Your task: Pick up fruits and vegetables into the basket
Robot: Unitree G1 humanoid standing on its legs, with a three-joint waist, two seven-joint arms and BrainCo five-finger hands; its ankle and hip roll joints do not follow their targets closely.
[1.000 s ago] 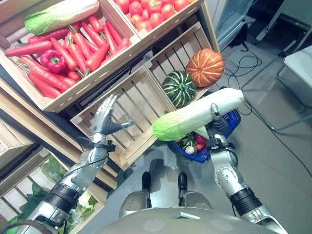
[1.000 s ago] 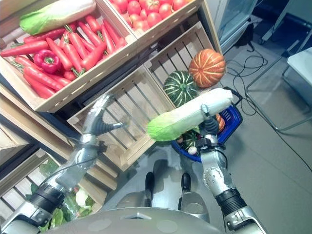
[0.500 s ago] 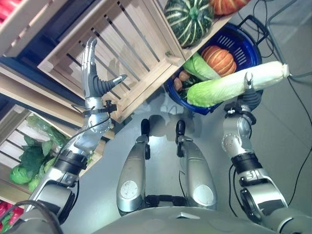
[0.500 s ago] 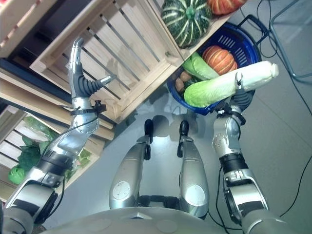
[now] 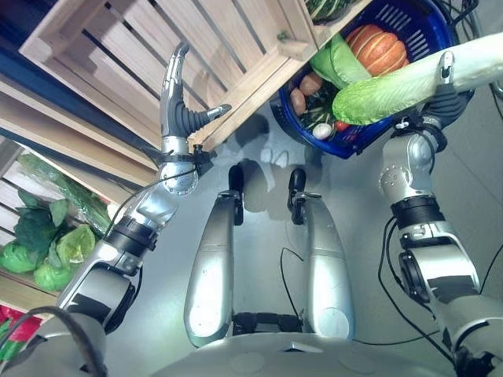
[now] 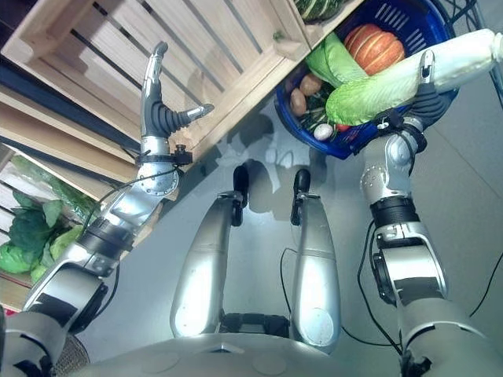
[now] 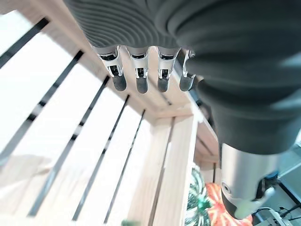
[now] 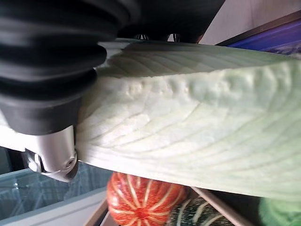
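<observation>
Right robot hand [image 5: 440, 94] grips long cabbage [image 5: 393, 86] over the blue basket [image 5: 432, 23]; it overhangs the rim and may tip out. Left robot hand [image 5: 177, 102] open, empty.

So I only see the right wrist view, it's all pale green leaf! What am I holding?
Observer: A long napa cabbage, gripped in the right hand.
Operator: Is it over the basket yet?
Observer: Its leafy end hangs above the blue basket on the floor.
Operator: What's already in there?
Observer: An orange pumpkin and another leafy green, plus small pieces I can't identify.
Operator: And my other hand?
Observer: The left hand is raised, fingers straight, in front of an empty wooden crate.
</observation>
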